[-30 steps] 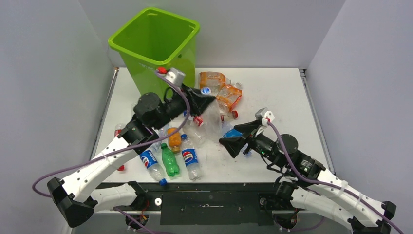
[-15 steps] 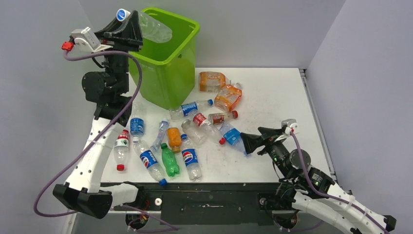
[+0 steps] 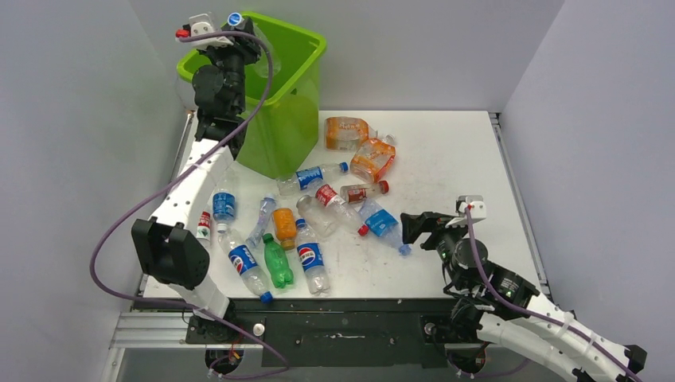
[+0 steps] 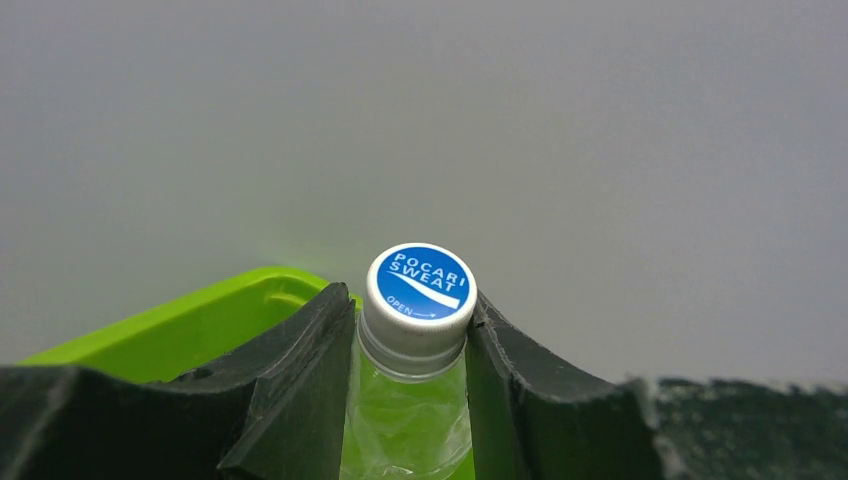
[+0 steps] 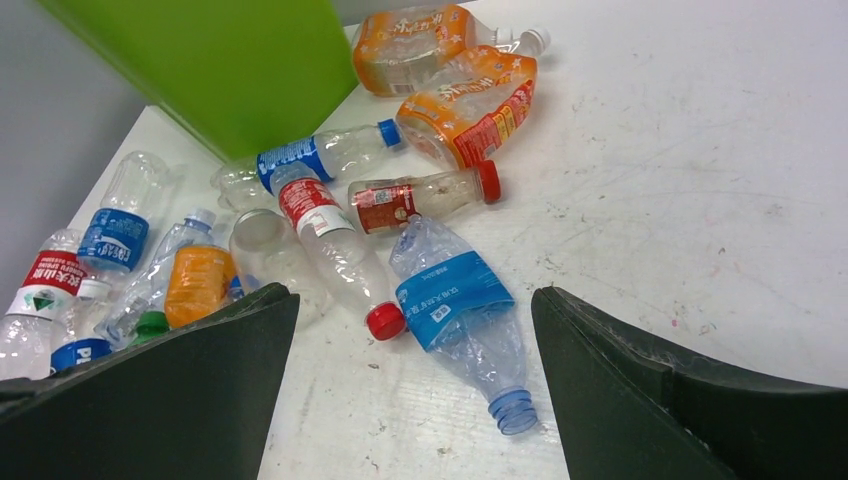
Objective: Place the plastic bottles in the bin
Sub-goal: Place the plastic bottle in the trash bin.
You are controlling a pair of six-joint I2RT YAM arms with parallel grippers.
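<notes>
My left gripper is raised at the back left rim of the lime-green bin, fingers pointing up. It is shut on the neck of a clear bottle with a blue and white cap; the bin's rim shows behind it. Several plastic bottles lie on the table in front of the bin, among them a crushed blue-label one with a blue cap. My right gripper hovers open just right of that bottle, at the near right.
Two crumpled orange bottles lie right of the bin. A cluster of cola, green and orange bottles sits near the table's front left edge. Grey walls enclose the white table on three sides.
My left arm lifted the clear bottle from the pile up to the bin, then swung it upright over the rim. My right arm moved a little to the right and down.
</notes>
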